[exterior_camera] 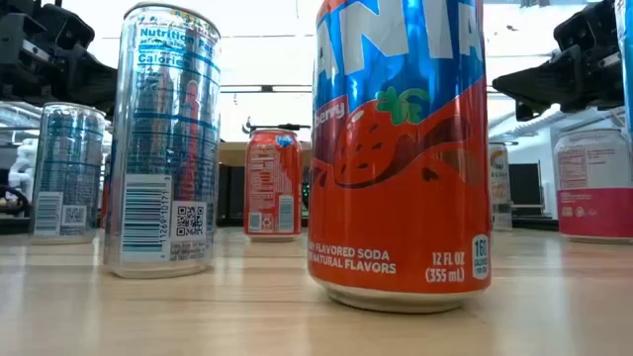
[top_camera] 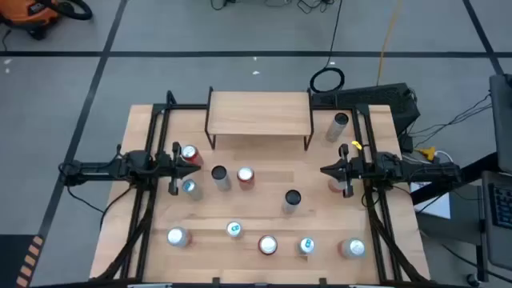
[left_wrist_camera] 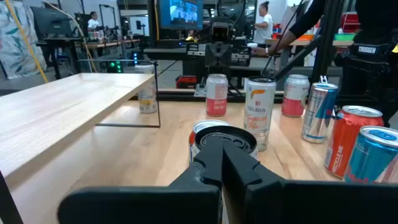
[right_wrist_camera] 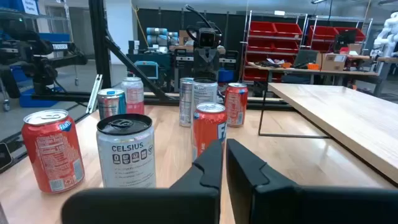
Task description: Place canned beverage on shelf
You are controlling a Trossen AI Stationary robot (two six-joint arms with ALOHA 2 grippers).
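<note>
The shelf [top_camera: 258, 116], a light wooden board on thin black legs, stands at the table's far middle with nothing on it; it also shows in the left wrist view [left_wrist_camera: 62, 118] and the right wrist view [right_wrist_camera: 348, 118]. Several cans stand upright on the tabletop, among them a red can [top_camera: 245, 177], a black-topped can [top_camera: 292, 200] and a strawberry soda can [exterior_camera: 401, 148] close to the low camera. My left gripper [top_camera: 198, 162] hovers shut at the left, beside a red can [top_camera: 190, 154]. My right gripper [top_camera: 322, 170] hovers shut at the right. Neither holds anything.
A silver can [top_camera: 340, 126] stands just right of the shelf. More cans line the near edge, such as one at the left [top_camera: 176, 237] and one at the right [top_camera: 354, 249]. Black frame rails [top_camera: 152, 128] run along both table sides. Bare wood lies in front of the shelf.
</note>
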